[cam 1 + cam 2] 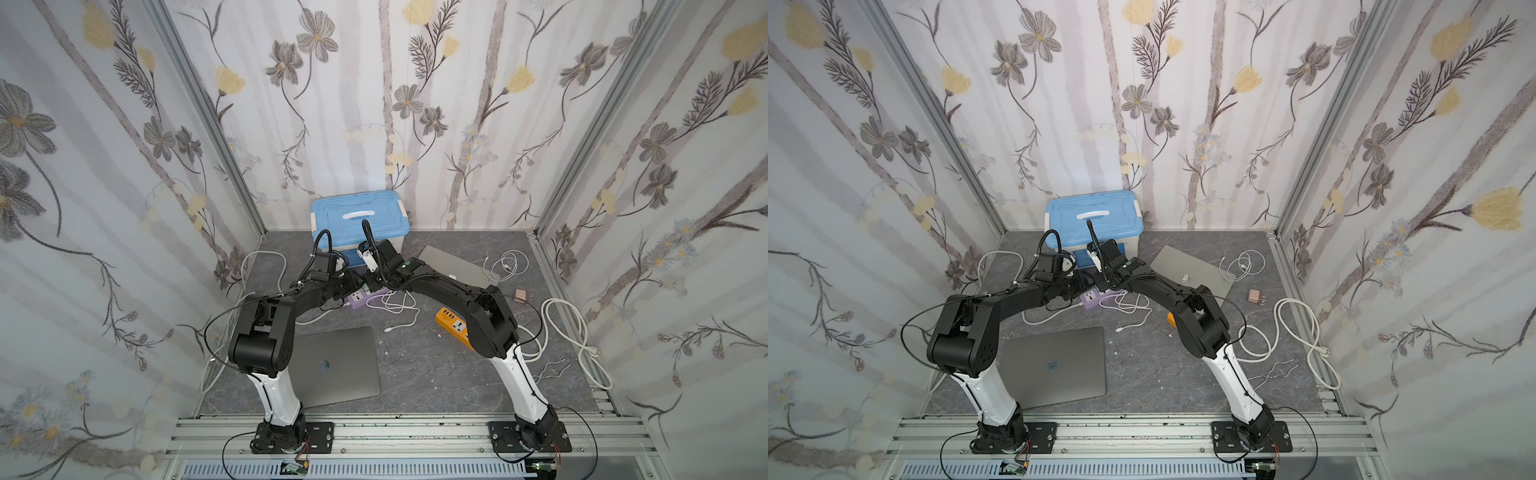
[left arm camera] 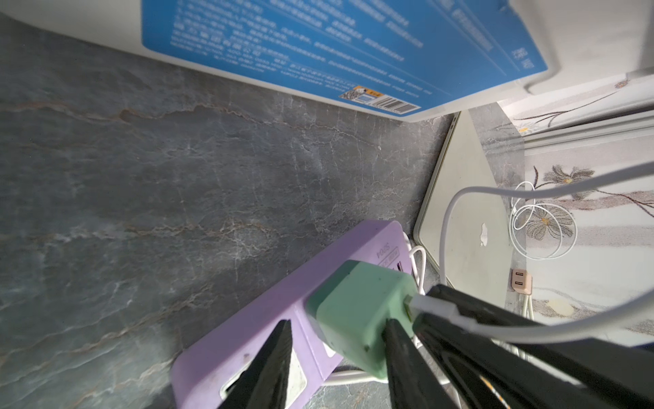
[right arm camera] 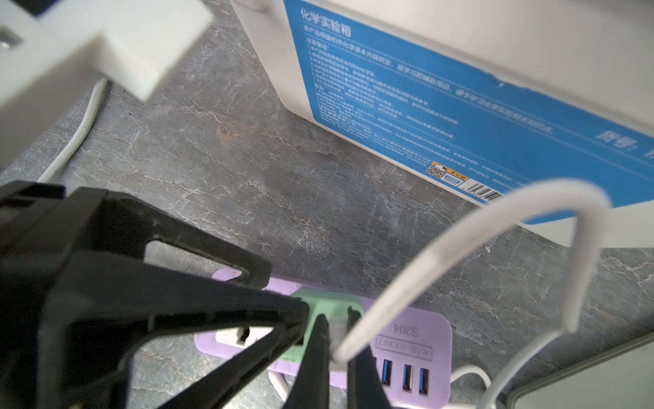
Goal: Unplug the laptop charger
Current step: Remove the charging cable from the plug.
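Two pincers engaged: right pincer (image 3: 336, 327), clamped on white cable connector (image 2: 435, 305) at mint-green cube charger (image 2: 357, 311), should pull straight while left pincer (image 2: 338, 324), apart, steadies lilac plastic power strip (image 2: 354, 244).

Walls: white wallpaper (image 1: 415, 124) printed with grey and yellow flowers covered the back and both sides.
Corners: silver metal profiles (image 1: 208, 112) ran up the two back corners.
Table: the table (image 1: 436, 365) was dark grey, marble-veined.
Front edge: a slotted silver rail (image 1: 415, 432) spanned the width.
Light: even, soft.
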Motion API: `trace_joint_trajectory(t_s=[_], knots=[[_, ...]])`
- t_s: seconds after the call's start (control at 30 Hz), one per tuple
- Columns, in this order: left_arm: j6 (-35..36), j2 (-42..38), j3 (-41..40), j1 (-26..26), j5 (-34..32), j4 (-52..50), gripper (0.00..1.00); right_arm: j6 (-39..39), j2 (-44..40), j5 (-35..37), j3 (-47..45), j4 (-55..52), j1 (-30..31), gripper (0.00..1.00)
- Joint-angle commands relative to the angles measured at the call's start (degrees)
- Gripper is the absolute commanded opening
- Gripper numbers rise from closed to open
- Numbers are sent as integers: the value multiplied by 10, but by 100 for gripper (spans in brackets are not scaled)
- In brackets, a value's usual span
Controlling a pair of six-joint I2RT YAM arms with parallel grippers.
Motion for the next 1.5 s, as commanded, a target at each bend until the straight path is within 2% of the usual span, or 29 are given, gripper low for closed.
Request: trace_joint_trajectory(t_s=[0.0, 0.2, 0.63, 0.87, 1.07, 1.27, 1.47], knots=[[6, 16, -9, -1, -43, -81, 45, 24, 4, -54, 4, 23, 2, 0], [9, 21, -10, -1, -45, -85, 45, 33, 2, -71, 3, 23, 0, 0], [13, 22, -11, 0, -53, -96, 45, 29, -3, -50, -18, 21, -7, 0], [12, 29, -10, 0, -55, -99, 45, 9, -10, -1, -2, 1, 2, 0], [13, 26, -12, -1, -58, -104, 45, 25, -13, -31, -10, 9, -2, 0], [15, 26, -11, -1, -60, -107, 45, 58, -37, -97, -68, 67, -22, 0], [15, 29, -11, -1, -59, -106, 45, 34, -26, -47, -33, 23, -11, 0]])
